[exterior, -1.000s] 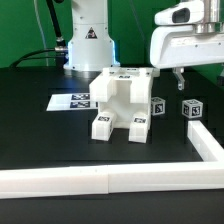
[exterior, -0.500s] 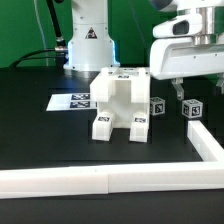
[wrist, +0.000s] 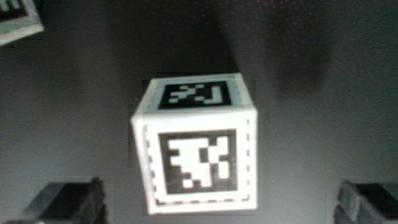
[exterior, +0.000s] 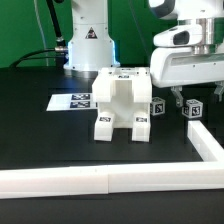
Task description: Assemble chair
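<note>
The partly built white chair [exterior: 120,100] stands mid-table. Two small white tagged blocks lie to its right in the exterior view, one [exterior: 158,106] next to the chair and one [exterior: 191,108] farther right. My gripper [exterior: 186,98] hangs low just above these blocks. In the wrist view a white tagged block [wrist: 196,140] lies on the black table, centred between my open gripper's [wrist: 222,205] dark fingers [wrist: 71,200], which stand apart from it on both sides. I cannot tell for certain which of the two blocks it is. The gripper holds nothing.
The marker board [exterior: 72,101] lies left of the chair. White rails run along the table's front [exterior: 100,180] and right side [exterior: 205,140]. The robot base [exterior: 88,45] stands behind the chair. Another tag shows at the wrist view's corner [wrist: 11,20].
My gripper has come down toward the small blocks on the exterior view's right. The chair has turned slightly; the blocks have not moved.
</note>
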Robot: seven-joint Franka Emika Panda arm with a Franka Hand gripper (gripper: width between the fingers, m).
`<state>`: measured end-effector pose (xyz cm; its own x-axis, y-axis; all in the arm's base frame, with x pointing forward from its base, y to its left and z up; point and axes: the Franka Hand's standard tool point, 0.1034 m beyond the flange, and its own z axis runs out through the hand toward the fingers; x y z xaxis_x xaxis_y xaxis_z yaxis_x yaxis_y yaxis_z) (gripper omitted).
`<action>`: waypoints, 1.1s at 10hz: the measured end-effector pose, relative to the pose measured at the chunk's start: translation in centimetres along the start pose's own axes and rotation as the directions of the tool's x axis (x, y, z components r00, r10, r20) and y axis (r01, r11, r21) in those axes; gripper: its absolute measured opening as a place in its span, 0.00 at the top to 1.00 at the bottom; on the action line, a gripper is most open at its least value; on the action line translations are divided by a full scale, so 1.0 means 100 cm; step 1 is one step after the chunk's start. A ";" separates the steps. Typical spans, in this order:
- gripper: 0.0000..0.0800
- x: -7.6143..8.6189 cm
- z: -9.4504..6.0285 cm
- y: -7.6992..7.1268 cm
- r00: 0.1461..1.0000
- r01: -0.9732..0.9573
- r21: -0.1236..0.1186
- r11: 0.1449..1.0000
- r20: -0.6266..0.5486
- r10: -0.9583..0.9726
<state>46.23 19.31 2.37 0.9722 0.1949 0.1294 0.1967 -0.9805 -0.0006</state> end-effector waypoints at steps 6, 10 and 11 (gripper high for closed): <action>0.22 -0.008 0.010 0.001 1.000 0.004 -0.007 1.000 0.017 -0.004; 0.64 -0.009 0.011 0.002 1.000 0.002 -0.008 1.000 0.018 -0.002; 0.64 -0.008 0.011 0.002 1.000 0.002 -0.008 1.000 0.018 -0.001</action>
<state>45.59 18.93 1.18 0.9741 0.1967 0.1116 0.1971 -0.9803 0.0076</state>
